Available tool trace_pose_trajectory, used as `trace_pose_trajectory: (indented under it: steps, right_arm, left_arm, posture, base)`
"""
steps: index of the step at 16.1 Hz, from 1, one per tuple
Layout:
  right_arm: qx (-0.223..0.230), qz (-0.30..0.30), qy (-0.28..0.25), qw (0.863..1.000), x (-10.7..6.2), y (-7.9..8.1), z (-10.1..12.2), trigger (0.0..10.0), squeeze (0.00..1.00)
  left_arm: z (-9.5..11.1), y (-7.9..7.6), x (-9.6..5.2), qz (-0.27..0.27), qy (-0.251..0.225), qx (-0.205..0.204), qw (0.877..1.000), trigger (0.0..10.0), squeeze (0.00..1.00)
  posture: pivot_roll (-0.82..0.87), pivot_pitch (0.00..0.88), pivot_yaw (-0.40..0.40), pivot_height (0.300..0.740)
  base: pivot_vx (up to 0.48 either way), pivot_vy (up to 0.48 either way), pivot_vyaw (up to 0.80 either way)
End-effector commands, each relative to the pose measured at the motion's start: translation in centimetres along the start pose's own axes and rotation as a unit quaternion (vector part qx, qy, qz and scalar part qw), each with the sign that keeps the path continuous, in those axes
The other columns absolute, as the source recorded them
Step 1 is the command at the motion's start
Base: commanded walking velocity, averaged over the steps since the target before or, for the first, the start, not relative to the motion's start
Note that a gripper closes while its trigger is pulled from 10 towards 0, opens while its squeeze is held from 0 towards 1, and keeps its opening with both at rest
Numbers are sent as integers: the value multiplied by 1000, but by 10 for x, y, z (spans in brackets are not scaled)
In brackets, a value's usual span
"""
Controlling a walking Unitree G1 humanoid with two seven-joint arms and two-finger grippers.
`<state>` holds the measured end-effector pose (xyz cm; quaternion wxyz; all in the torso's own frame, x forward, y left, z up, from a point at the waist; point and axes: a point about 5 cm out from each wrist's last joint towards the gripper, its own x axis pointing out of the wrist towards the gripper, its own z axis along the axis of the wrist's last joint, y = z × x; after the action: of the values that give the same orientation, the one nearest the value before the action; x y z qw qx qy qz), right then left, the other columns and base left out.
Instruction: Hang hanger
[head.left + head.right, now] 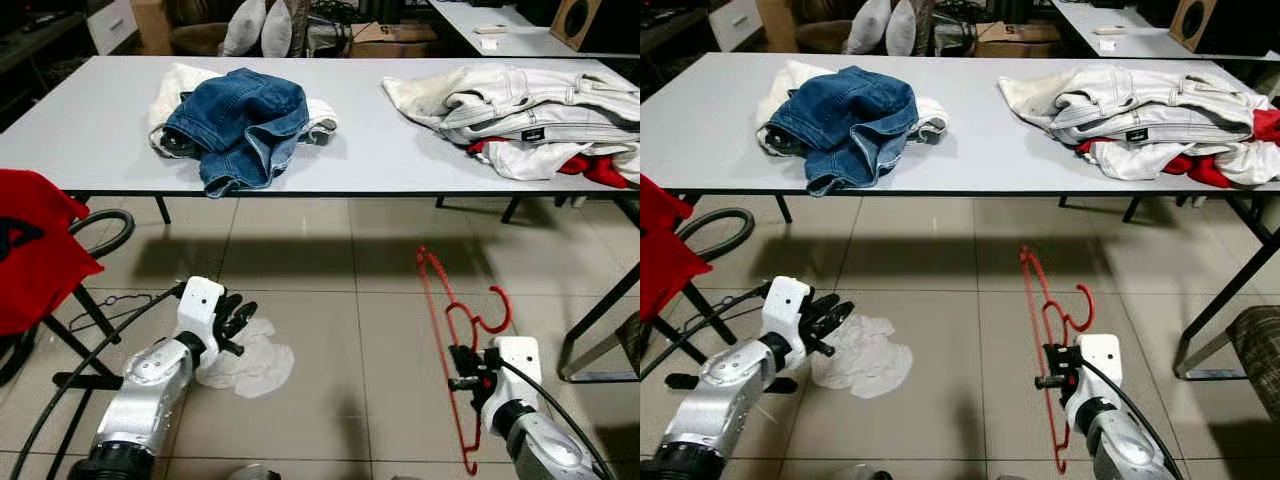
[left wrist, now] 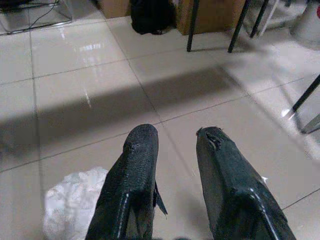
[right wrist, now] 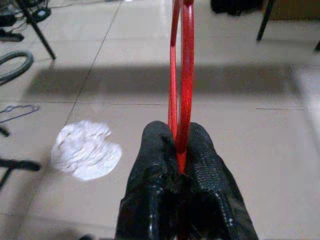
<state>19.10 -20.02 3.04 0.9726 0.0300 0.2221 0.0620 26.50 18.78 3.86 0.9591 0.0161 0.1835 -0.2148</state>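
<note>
My right gripper (image 3: 179,150) has its fingers pressed tight together on a red hanger (image 1: 452,330), pinching the thin red wire right between the pads. The hanger hangs low in front of me, above the tiled floor (image 1: 330,330), its hook (image 1: 497,310) curling off to my right and its long frame running up and away from my fingers toward the tabletop (image 1: 380,150). My left gripper (image 2: 175,145) hovers low over the floor with its fingers parted a little, gripping nothing. Just beside it lies a crumpled white cloth (image 1: 252,362) on the tiles. Up on the tabletop, a heap of blue jeans (image 1: 240,125) sits to my left and a pile of white and red clothes (image 1: 530,120) to my right. A red garment (image 1: 35,250) drapes over a black stand at my far left.
</note>
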Motion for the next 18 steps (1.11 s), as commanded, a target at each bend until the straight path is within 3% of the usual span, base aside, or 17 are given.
trace_pose_trajectory:
  steps: [1,10,15,18]
  right_arm:
    - [-13,4,-36,999,3,0,10,10000,0]
    - [-50,-24,-83,995,7,-8,35,10000,0]
    - [-63,-31,-103,992,-5,-12,55,10000,0]
    - [-108,-49,-103,988,-17,-13,66,10000,0]
  left_arm:
    - [7,1,3,8,-23,-6,1000,10000,0]
    - [17,2,4,26,-44,7,999,10000,0]
    - [32,-3,8,13,-70,22,997,10000,0]
    - [50,-18,15,0,-99,18,995,10000,0]
  posture:
    - [-93,0,54,740]
    - [-84,0,38,740]
    - [-121,0,30,740]
    - [-131,0,17,740]
  base:
    - [0,0,0]
    - [0,-399,0]
    - [0,-480,0]
    - [0,-160,0]
